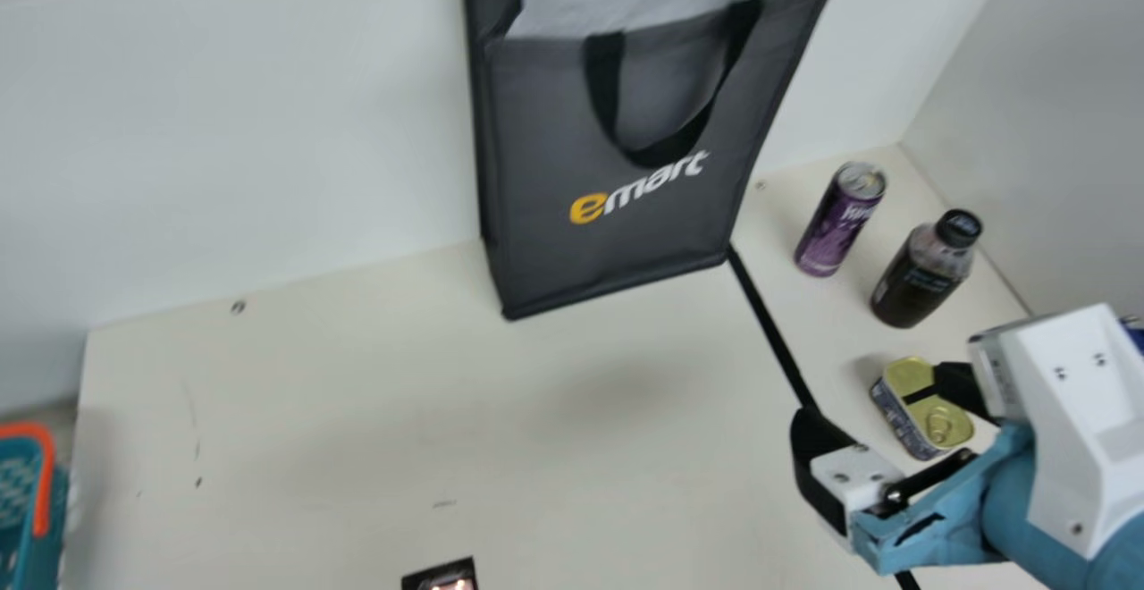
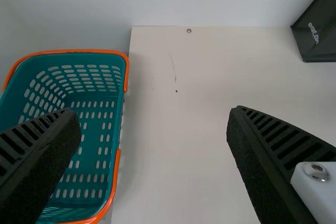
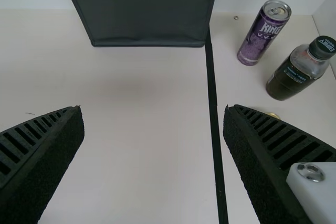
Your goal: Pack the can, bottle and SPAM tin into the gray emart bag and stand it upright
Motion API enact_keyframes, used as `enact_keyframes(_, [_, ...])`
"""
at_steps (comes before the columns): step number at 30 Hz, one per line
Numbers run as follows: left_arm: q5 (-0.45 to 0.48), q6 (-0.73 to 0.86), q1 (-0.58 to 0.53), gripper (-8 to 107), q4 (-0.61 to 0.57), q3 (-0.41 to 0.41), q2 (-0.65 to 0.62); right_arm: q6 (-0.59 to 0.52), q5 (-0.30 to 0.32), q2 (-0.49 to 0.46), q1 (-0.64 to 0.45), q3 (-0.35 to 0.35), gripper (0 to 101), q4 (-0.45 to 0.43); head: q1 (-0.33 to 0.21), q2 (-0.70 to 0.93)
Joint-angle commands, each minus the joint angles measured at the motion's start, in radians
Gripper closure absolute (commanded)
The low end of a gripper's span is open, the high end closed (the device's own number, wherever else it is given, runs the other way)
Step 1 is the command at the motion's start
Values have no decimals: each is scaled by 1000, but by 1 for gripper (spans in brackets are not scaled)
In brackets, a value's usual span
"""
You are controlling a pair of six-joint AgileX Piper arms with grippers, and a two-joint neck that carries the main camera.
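Note:
In the main view my right gripper point(image 1: 871, 409) is open over the table's right side, one finger covering part of the SPAM tin point(image 1: 912, 384). Between the spread fingers of the right gripper point(image 3: 153, 109) in its wrist view lies nothing but table and a black strip. The gray emart bag point(image 1: 626, 241) stands upright by the back wall, handle hanging down its front, pale lining at its mouth. To its right are the upright purple can point(image 1: 836, 223) and the dark bottle point(image 1: 925, 273). A finger hides part of the tin point(image 3: 273, 115). My left gripper point(image 2: 153, 113) is open and empty in its wrist view.
A teal basket point(image 2: 119, 129) with orange handles sits at the table's left edge. A black strip point(image 1: 773, 331) runs forward from the bag's right corner. Walls stand behind and at the right. A small dark object point(image 1: 440, 575) shows at the main view's bottom edge.

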Motion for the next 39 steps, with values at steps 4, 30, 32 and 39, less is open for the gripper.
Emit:
enact_keyframes(4, [0,0,0,9,0,0,0,0,0,0,0,0,6,0,-23,-2])
enact_keyframes(30, [0,0,0,9,0,0,0,0,0,0,0,0,6,0,-23,-2])
enact_keyframes(32, [0,0,0,9,0,0,0,0,0,0,0,0,6,0,-23,-2])
enact_keyframes(39, [0,0,0,9,0,0,0,-2,-4,9,4,-8,6,-2,-23,-2])
